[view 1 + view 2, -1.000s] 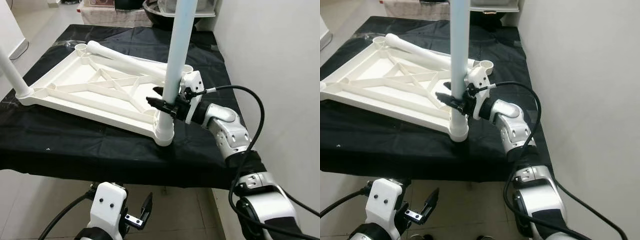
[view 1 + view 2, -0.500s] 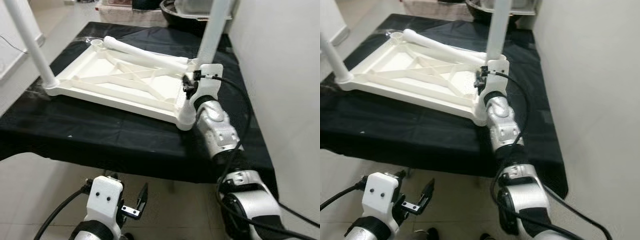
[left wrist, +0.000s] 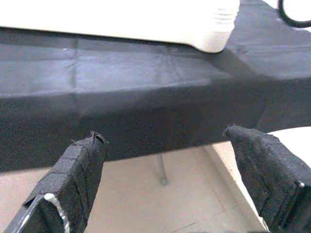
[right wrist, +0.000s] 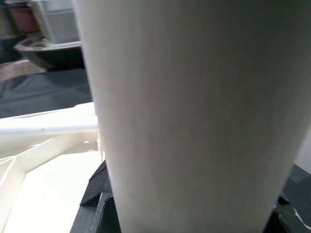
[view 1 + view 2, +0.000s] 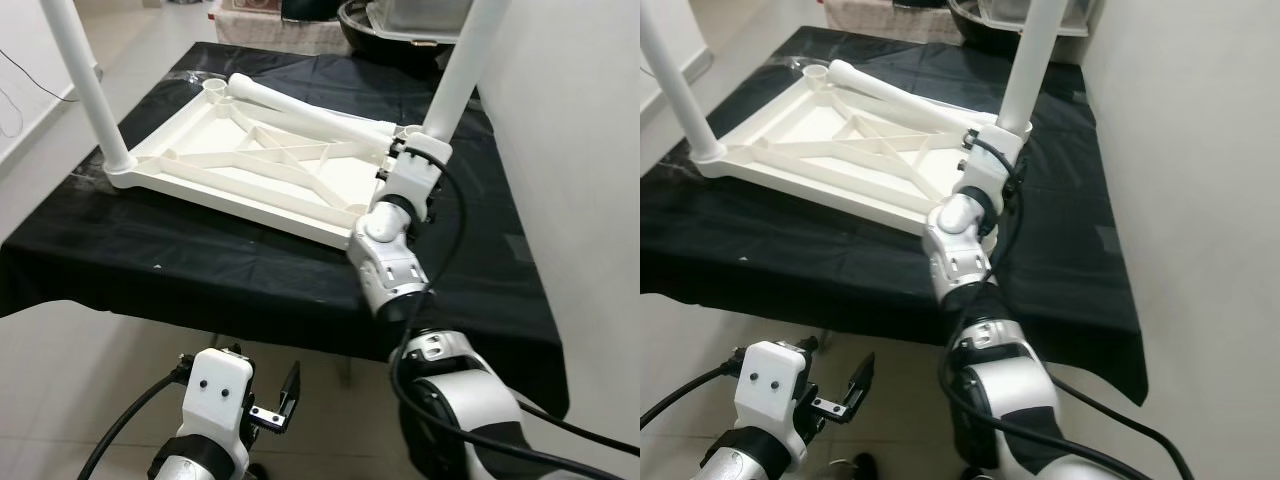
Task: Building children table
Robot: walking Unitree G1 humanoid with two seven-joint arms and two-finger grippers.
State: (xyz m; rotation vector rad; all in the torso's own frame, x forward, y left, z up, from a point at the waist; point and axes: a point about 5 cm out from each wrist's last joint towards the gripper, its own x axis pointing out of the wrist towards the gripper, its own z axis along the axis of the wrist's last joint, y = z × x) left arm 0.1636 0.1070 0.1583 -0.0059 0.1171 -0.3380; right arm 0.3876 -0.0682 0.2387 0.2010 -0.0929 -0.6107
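Right gripper (image 5: 408, 152) clenched on upright table leg (image 5: 462, 75) at tabletop (image 5: 250, 165) frame's near right corner; risk: tilting jams leg in socket; left gripper (image 3: 170, 160) hangs open.

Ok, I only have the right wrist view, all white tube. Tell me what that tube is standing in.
Observer: The leg stands upright by a corner socket of the upturned white tabletop, where the right gripper meets it.
Operator: Count the other legs.
Observer: One more upright leg at the near left corner; a loose leg lies along the far edge.
Operator: Report the left gripper.
Observer: The left gripper hangs open below the black cloth's edge, holding nothing.
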